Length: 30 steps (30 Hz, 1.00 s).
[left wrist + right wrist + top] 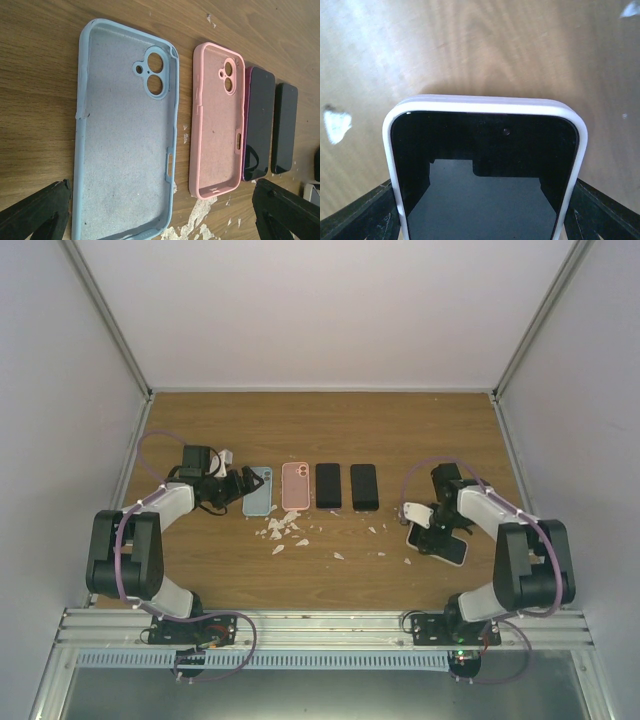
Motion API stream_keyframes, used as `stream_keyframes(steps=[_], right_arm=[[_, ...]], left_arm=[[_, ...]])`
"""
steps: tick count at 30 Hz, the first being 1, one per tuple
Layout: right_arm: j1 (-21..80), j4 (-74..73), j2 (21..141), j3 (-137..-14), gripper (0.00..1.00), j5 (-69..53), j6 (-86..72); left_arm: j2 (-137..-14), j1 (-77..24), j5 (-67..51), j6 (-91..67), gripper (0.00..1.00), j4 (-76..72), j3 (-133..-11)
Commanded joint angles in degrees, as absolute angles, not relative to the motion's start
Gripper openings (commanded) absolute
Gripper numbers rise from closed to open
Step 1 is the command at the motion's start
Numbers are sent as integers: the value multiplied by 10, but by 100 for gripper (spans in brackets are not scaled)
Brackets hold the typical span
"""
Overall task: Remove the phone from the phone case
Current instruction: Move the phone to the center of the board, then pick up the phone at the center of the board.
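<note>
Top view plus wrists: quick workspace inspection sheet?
Surface: wooden table.
Job's things: phone in white case, at the right.
Clutter: empty blue case, empty pink case, two black phones in a row; white flakes.
Grippers: left gripper open beside blue case; right gripper straddles the phone, grip unclear.
Cables: purple cables loop along both arms.
Surroundings: white walls, metal rail at near edge.

From above and behind we look down on the whole table (320, 430), arm bases (195, 628) at the bottom edge. Our left wrist view sits low and close, slanting along the blue case (125, 135) and pink case (217, 120), which the overhead frame shows left of centre. Our right wrist view crowds the white-cased phone (485, 170), at the overhead's lower right.
</note>
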<state>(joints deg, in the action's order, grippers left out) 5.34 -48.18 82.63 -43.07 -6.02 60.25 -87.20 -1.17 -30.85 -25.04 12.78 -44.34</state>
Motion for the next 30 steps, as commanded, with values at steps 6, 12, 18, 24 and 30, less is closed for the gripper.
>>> stream_keyframes(steps=[6, 12, 18, 24, 30], right_arm=[[64, -434, 857, -440, 90, -65, 536], [62, -438, 828, -404, 99, -31, 553], [51, -456, 805, -383, 100, -6, 578], [39, -461, 822, -379, 98, -1, 590], [40, -440, 868, -387, 95, 17, 571]], left_arm=[[-859, -7, -310, -253, 99, 102, -432], [-862, -6, -311, -254, 99, 100, -433], [-868, -6, -313, -252, 99, 101, -435], [-864, -6, -314, -254, 99, 97, -431], [-856, -6, -314, -255, 99, 97, -427]])
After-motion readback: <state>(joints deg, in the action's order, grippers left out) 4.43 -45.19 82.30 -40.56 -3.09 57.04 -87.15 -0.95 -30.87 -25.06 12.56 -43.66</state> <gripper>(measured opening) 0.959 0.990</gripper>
